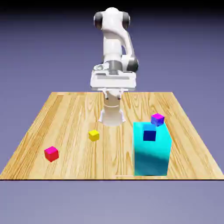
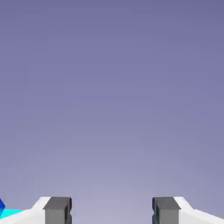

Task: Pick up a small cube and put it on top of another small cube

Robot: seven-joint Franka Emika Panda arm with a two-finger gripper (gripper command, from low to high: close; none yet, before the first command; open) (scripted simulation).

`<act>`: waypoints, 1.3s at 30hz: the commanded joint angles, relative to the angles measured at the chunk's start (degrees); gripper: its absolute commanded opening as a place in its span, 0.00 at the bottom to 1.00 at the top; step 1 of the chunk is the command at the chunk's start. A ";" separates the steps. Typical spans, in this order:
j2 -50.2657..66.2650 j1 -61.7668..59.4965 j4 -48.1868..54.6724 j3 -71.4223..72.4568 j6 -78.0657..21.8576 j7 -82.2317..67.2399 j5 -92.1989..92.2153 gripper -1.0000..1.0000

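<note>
The small yellow cube (image 1: 93,135) sits on the wooden table (image 1: 65,113), left of the middle in the exterior view. My gripper (image 1: 112,93) hangs high above the table's far part, well apart from the cube. In the hand view the gripper (image 2: 111,210) is open, its grey fingertips (image 2: 57,209) stand wide apart, and only the plain backdrop shows between them. No cube is held. The yellow cube is out of the hand view.
A tall cyan block (image 1: 151,149) stands at the front on the exterior view's right, with a dark blue cube (image 1: 149,135) on top and a purple-magenta cube (image 1: 157,119) at its far corner. A red-pink cube (image 1: 51,153) lies front left. A cyan-and-blue sliver (image 2: 5,211) shows at the hand view's lower left.
</note>
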 commanded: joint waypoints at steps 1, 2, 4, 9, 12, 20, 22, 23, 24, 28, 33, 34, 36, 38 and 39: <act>1.40 0.28 -0.09 -0.98 -1.65 -2.50 1.40 0.50; 1.89 1.03 1.04 -2.71 -3.80 -4.99 3.04 0.50; 2.45 2.73 3.86 -6.51 -8.30 -9.97 6.42 0.50; 3.86 6.99 10.90 -16.01 -19.57 -22.43 14.87 0.50; 4.71 9.54 15.13 -21.71 -26.33 -29.90 19.94 0.50; 12.38 13.60 19.17 -32.39 -41.40 -49.84 32.15 0.50; 15.67 13.91 18.34 -33.91 -44.42 -54.82 34.86 0.50; 17.32 14.07 17.93 -34.67 -45.92 -57.31 36.22 0.50; 18.97 14.23 17.52 -35.43 -47.43 -59.80 37.58 0.50; 25.56 14.85 15.86 -38.47 -53.46 -69.77 43.01 0.50; 33.80 15.64 13.78 -42.28 -60.99 -82.23 49.79 0.50; 35.45 15.79 13.37 -43.04 -62.50 -84.72 51.15 0.50; 38.75 16.11 12.54 -44.56 -65.52 -89.71 53.86 0.50; 42.04 16.42 11.71 -46.08 -68.53 -94.69 56.58 0.50; 43.69 16.58 11.29 -46.84 -70.04 -97.18 57.93 0.50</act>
